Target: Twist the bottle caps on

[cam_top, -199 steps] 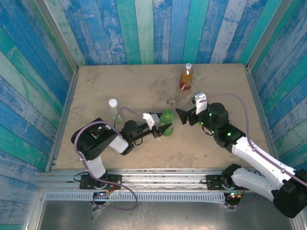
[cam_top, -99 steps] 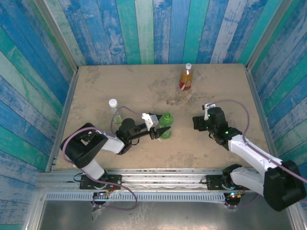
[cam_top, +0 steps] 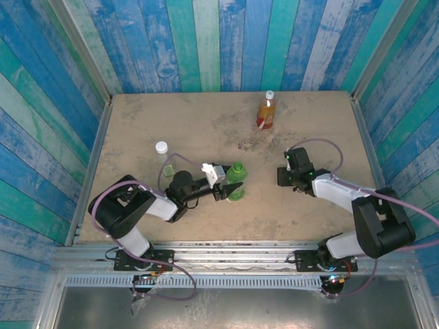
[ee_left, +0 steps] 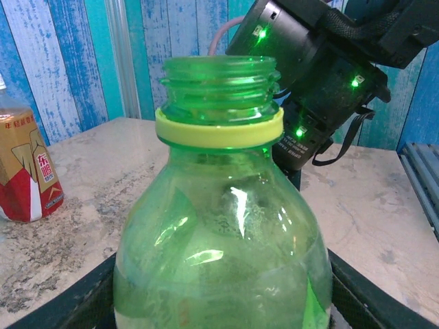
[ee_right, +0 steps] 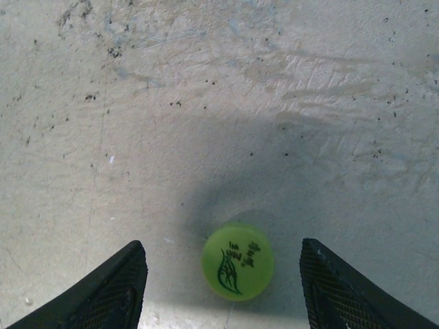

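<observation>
The right gripper had swung back to the right and dropped low over the sandy tabletop since a second before. The left gripper had not budged. In the lower middle of the top view, that left gripper was clamped on the green plastic bottle, with dark fingers tight against both sides. The bottle stood upright, its threaded neck bare above a yellow-green ring. Level with it on the right, the right gripper pointed down with its jaws apart. The round yellow-green plastic cap lay flat between them, clear of both. Further up on the left stood the clear plastic bottle under a white cap. At the top stood the amber red-labelled bottle, white-capped too.
</observation>
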Available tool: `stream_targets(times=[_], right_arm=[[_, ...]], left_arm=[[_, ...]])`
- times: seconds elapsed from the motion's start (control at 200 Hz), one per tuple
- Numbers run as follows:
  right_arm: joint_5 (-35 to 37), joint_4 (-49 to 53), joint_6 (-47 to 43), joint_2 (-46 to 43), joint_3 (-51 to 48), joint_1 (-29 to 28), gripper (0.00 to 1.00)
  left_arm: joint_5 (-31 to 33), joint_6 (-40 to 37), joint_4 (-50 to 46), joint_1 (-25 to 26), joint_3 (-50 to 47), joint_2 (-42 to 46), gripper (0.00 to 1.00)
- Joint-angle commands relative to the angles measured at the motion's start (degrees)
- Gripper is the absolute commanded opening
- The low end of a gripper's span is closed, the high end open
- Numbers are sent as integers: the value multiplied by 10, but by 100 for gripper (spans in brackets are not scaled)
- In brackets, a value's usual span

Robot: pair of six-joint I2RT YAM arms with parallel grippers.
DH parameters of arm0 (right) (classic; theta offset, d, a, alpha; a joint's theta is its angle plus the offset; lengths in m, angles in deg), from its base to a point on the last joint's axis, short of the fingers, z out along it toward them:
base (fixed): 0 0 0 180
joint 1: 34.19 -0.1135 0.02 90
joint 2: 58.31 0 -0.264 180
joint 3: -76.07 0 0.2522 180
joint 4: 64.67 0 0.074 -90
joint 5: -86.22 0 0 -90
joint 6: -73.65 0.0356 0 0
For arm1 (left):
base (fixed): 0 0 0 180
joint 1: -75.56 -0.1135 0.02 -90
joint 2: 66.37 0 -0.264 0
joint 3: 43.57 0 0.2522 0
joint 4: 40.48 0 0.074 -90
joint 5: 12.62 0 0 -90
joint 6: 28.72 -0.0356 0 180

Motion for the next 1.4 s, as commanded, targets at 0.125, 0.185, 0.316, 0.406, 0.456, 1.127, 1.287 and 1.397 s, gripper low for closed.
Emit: stream_targets(times=[0.125, 0.185, 0.316, 0.406, 0.456, 1.127, 1.287, 1.397], right_arm=[[18, 14, 13, 20, 13, 3, 49], [21, 14, 15, 22, 14, 3, 46], [26, 15, 17, 24, 15, 3, 42], [25, 15, 18, 29, 16, 3, 40], [25, 17, 18, 32, 17, 3, 40], [7, 48, 3, 14, 34, 1, 32], [-4, 89, -16, -2, 59, -15, 33], [-6, 134, -34, -13, 89, -35, 34]], left_arm=[[-2, 1, 19, -2, -8, -24, 59], [-1, 1, 20, -2, -7, -24, 59], [-2, 0, 17, -2, -8, -22, 59], [-2, 0, 16, -2, -8, -22, 59], [-3, 0, 17, -2, -8, -21, 59], [-1, -2, 13, -2, -7, -22, 60], [-2, 1, 19, -2, -6, -28, 60], [-2, 2, 24, -2, -7, -32, 60]])
